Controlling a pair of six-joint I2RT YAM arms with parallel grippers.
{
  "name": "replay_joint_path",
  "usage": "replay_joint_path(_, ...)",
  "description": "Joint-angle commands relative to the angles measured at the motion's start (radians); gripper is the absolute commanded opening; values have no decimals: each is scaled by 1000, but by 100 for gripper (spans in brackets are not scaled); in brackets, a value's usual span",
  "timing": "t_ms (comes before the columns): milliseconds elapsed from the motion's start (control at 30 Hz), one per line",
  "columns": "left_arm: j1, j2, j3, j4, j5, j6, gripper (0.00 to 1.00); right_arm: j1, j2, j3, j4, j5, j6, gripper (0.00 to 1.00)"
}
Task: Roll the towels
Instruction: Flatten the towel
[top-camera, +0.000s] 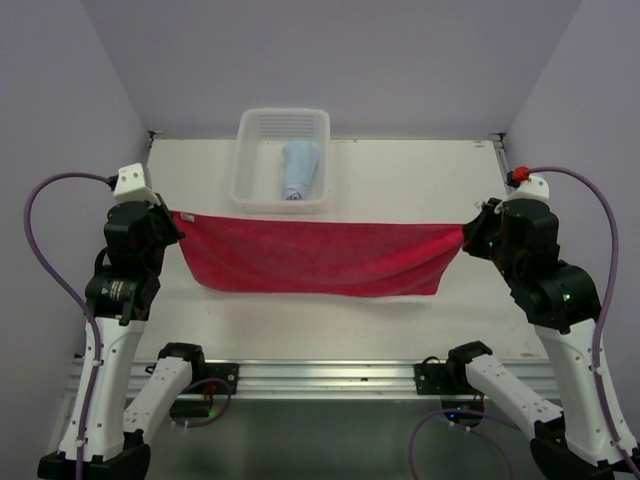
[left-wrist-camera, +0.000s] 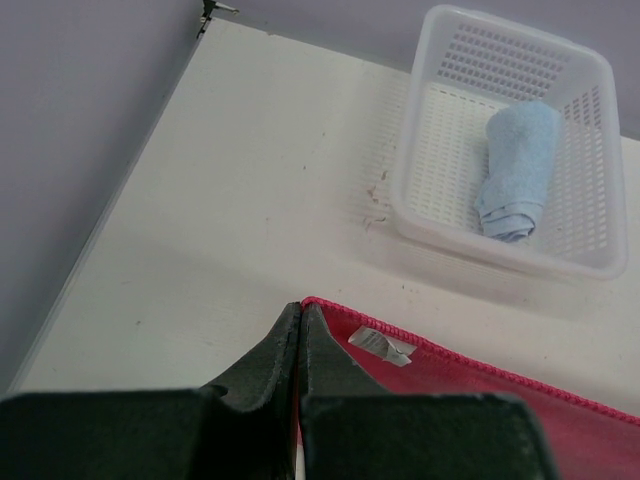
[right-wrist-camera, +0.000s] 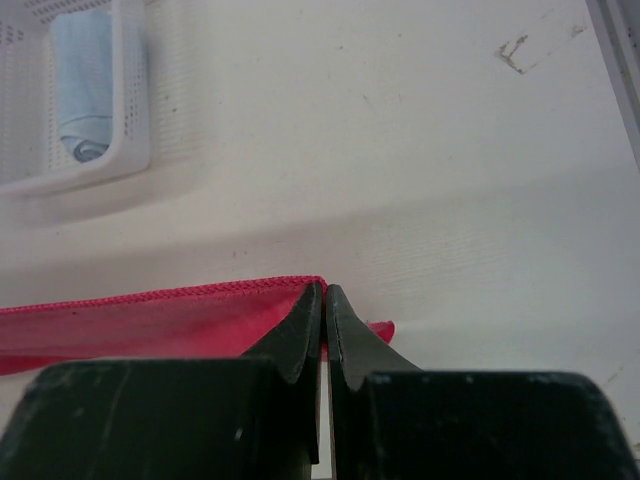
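Note:
The pink-red towel (top-camera: 315, 258) hangs stretched wide between both arms above the table, its lower edge sagging toward the surface. My left gripper (top-camera: 176, 216) is shut on its left top corner (left-wrist-camera: 312, 304), where a small white tag (left-wrist-camera: 381, 345) shows. At the right top corner (right-wrist-camera: 318, 284) my right gripper (top-camera: 464, 232) is shut on the towel too. The light blue towel (top-camera: 299, 170) lies rolled inside the white mesh basket (top-camera: 250, 190) behind the red one, and also shows in the left wrist view (left-wrist-camera: 518, 170) and the right wrist view (right-wrist-camera: 84, 80).
The basket (left-wrist-camera: 430, 225) stands at the back middle of the white table (top-camera: 400, 170). Purple walls close in the left, right and back sides. A metal rail (top-camera: 320, 378) runs along the near edge between the arm bases.

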Motion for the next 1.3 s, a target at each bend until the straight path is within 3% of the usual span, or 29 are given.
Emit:
replay_joint_path(0, 9, 64, -21, 85, -1, 27, 0, -5, 65, -28, 78, 20, -2, 0)
replay_joint_path(300, 10, 309, 10, 236, -2, 22, 0, -25, 267, -50, 246, 37, -24, 0)
replay_joint_path(667, 10, 585, 94, 371, 12, 16, 0, -174, 543, -10, 438, -151, -32, 0)
replay_joint_path(1033, 10, 610, -62, 538, 72, 96, 0, -195, 605, -102, 561, -185, -47, 0)
replay_joint_path(1267, 12, 645, -58, 555, 68, 105, 0, -223, 638, -115, 598, -185, -55, 0)
